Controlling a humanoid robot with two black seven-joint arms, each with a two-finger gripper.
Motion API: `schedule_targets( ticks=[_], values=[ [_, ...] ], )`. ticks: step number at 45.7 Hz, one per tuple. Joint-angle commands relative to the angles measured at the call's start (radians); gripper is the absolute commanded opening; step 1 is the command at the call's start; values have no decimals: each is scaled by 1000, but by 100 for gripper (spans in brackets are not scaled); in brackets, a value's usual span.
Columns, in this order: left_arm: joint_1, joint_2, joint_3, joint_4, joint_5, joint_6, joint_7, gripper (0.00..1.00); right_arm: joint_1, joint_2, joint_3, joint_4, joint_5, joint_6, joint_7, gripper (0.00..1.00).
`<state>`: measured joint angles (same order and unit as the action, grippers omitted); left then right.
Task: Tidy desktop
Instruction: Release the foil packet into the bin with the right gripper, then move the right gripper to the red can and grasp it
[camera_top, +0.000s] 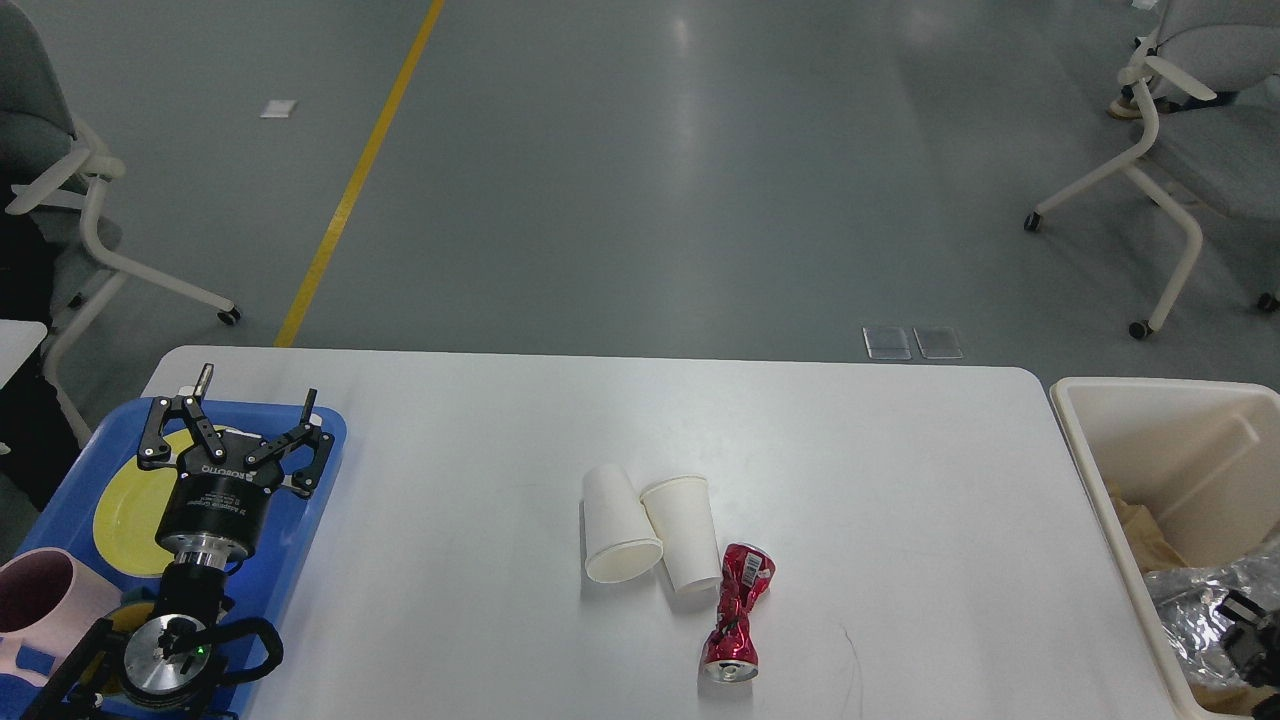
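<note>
The white desktop (850, 450) carries two white paper cups lying on their sides, one (618, 525) touching the other (684, 535), and a crushed red can (736, 626) just right of them. My left gripper (255, 395) is open and empty over the blue tray (322, 470) at the left edge. My right gripper (1248, 628) shows only as dark parts low in the cream bin (1150, 420), against a crumpled silver bag (1190, 600). I cannot tell its fingers apart.
The tray holds a yellow plate (122, 512) and a pink mug (40, 600). The bin also holds brown paper (1140, 530). Wheeled chairs stand on the floor at far left (90, 200) and far right (1170, 150).
</note>
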<state>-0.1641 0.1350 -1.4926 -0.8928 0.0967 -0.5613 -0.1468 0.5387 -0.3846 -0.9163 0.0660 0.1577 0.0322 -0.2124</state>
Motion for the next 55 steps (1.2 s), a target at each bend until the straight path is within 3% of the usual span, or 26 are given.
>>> schedule_targets(
  ticks=[1, 19, 31, 38, 43, 52, 55],
  values=[
    [0, 0, 0, 0, 0, 1, 1, 96, 1, 6, 1, 8, 0, -15, 1, 100],
    [0, 0, 0, 0, 0, 0, 1, 96, 98, -49, -10, 50, -20, 18, -4, 100],
    [0, 0, 0, 0, 0, 1, 1, 96, 553, -192, -153, 529, -207, 166, -16, 100],
    [0, 0, 0, 0, 0, 1, 1, 96, 930, -191, -357, 860, -222, 213, -41, 100],
    [0, 0, 0, 0, 0, 1, 0, 96, 1208, -136, -430, 1051, -219, 330, -42, 100],
    [0, 0, 0, 3, 0, 0, 0, 96, 1490, 33, -451, 1159, -210, 693, -42, 100],
    [0, 0, 0, 3, 0, 0, 0, 96, 1586, 61, -447, 1242, -207, 721, -42, 100]
  ],
)
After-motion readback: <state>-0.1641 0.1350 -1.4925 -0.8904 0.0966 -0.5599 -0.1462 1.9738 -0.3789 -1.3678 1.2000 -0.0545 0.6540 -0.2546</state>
